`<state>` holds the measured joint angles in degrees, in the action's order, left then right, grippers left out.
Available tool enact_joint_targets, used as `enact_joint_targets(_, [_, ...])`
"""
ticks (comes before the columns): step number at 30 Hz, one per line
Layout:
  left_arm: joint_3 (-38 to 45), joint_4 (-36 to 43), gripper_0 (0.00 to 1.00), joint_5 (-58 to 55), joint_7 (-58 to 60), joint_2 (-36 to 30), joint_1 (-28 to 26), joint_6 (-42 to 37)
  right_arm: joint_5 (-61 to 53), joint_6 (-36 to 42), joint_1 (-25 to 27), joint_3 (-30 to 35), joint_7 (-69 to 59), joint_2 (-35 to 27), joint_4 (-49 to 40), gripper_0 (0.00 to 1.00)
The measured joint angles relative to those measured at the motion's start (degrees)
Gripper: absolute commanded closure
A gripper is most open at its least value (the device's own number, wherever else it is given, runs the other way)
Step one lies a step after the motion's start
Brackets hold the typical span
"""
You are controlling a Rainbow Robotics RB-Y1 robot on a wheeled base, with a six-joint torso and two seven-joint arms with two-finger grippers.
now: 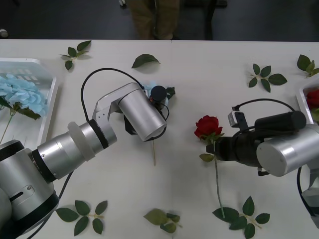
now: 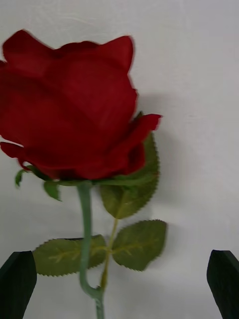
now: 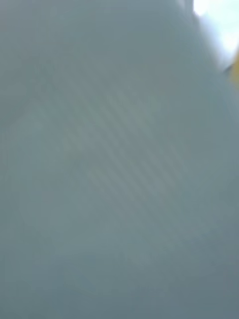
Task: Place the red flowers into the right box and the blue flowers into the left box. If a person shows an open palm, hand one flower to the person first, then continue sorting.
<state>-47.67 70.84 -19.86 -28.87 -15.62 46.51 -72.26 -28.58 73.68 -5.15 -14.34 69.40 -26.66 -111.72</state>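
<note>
Red petals stand out on the white table (image 1: 199, 74): one red rose (image 1: 207, 126) lies near the middle, its thin stem running back toward the robot. The right gripper (image 2: 119, 284) is low beside that stem, and its two black fingers (image 2: 17, 281) are spread wide with the stem between them, not squeezing yet. I think it is lined up this way so it can pinch the stem just under the bloom.

The left gripper (image 1: 158, 93) is pressed down on a blue flower (image 1: 149, 87) farther back. The arm covers it, so I cannot tell if its fingers are open or closed.

More blue flowers (image 1: 20, 94) already rest in the left box (image 1: 52, 97) at the table's left edge. The right box (image 1: 302, 102) peeks in at the right edge with something red inside. The way from the rose to that box is short. Loose green leaves (image 1: 264, 77) lie around but not in between.
</note>
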Motion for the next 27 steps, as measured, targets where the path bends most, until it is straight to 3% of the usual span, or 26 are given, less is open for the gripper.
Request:
enact_joint_targets(6, [0.0, -0.1, 1.00, 0.8, 0.0, 0.0, 0.0, 0.6, 7.3, -1.7, -2.7, -7.1, -7.2, 0.1, 0.1, 0.00])
enact_joint_targets(9, [0.0, -0.1, 1.00, 0.9, 0.0, 0.0, 0.0, 0.7, 10.9, -2.8, -4.0, -9.5, -8.9, 0.1, 0.9, 0.24])
enact_joint_targets(14, [0.0, -0.1, 1.00, 1.0, 0.0, 0.0, 0.0, 0.7, 13.5, -5.1, -5.8, -11.3, -10.3, 0.4, 4.6, 0.34])
enact_joint_targets(17, [-0.1, -0.1, 1.00, 1.3, 0.0, 0.0, 0.0, 0.7, 14.1, -6.7, -5.9, -11.3, -10.3, 0.8, 6.2, 0.56])
enact_joint_targets(21, [-0.1, -0.1, 1.00, 1.6, 0.0, -0.1, 0.0, 0.7, 14.4, -7.3, -5.9, -11.3, -10.3, 1.0, 7.4, 0.95])
enact_joint_targets(22, [-0.1, 0.1, 1.00, 1.4, 0.0, -0.2, 0.0, 0.4, 14.4, -7.3, -5.9, -11.3, -10.3, 1.0, 7.4, 1.00])
enact_joint_targets(27, [-0.1, 9.8, 1.00, -5.0, 0.0, -6.2, 0.0, -7.3, 14.6, -7.3, -5.9, -11.3, -10.3, 1.0, 7.4, 1.00])
